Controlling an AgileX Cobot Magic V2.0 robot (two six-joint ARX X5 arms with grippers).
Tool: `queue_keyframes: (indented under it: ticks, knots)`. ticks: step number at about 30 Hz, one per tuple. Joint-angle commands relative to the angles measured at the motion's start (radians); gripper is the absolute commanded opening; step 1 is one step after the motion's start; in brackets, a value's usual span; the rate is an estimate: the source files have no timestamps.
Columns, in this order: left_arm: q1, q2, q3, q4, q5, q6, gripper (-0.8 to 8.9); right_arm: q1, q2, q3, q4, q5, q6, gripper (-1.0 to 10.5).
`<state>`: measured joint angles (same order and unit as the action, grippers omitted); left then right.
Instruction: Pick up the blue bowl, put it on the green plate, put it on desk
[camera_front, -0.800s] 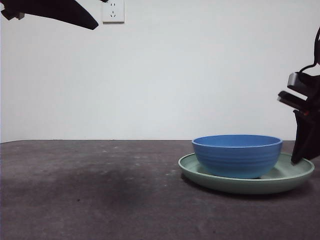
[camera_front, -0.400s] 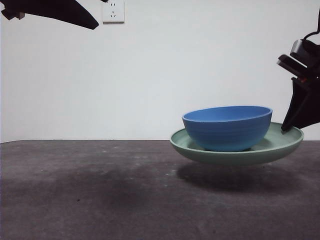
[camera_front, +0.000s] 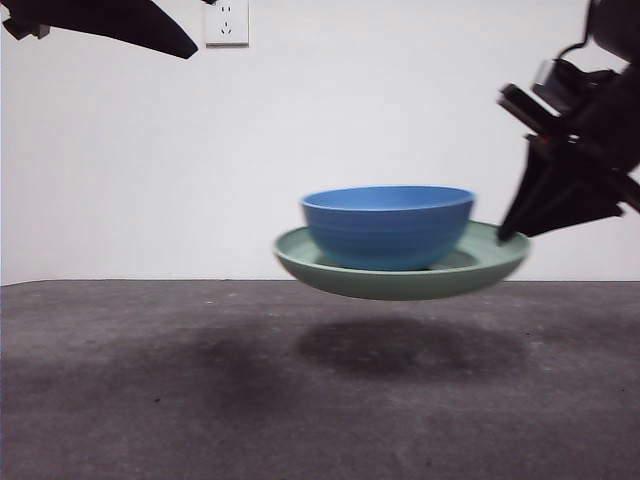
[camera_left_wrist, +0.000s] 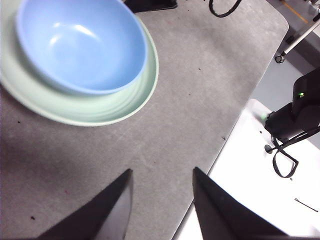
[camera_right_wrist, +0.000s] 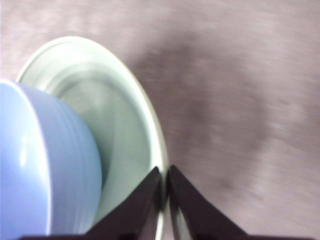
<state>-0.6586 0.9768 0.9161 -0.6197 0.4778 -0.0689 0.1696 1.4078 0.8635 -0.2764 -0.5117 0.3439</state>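
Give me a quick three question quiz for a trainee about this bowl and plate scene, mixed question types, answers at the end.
1. True or false: the pale green round plate rests on the dark grey desk.
2. Which gripper holds the plate's rim? A) left gripper B) right gripper
3. Fill in: the glossy blue ridged bowl sits ___ the plate.

Key
1. False; it hangs in the air above its shadow.
2. B; its jaws pinch the rim, while the left gripper's jaws stand open, apart from the plate.
3. on
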Motion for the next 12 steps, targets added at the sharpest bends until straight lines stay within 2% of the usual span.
queue_keyframes:
  ticks: [1,12]
  knots:
    - [-0.009,0.008,0.007,0.011,0.005,0.009,1.89,0.053,0.009,0.018,0.047,0.019,0.080,0.1]
    - [-0.009,0.008,0.007,0.010,0.005,0.009,1.89,0.208,0.132,0.021,0.189,0.101,0.192,0.1]
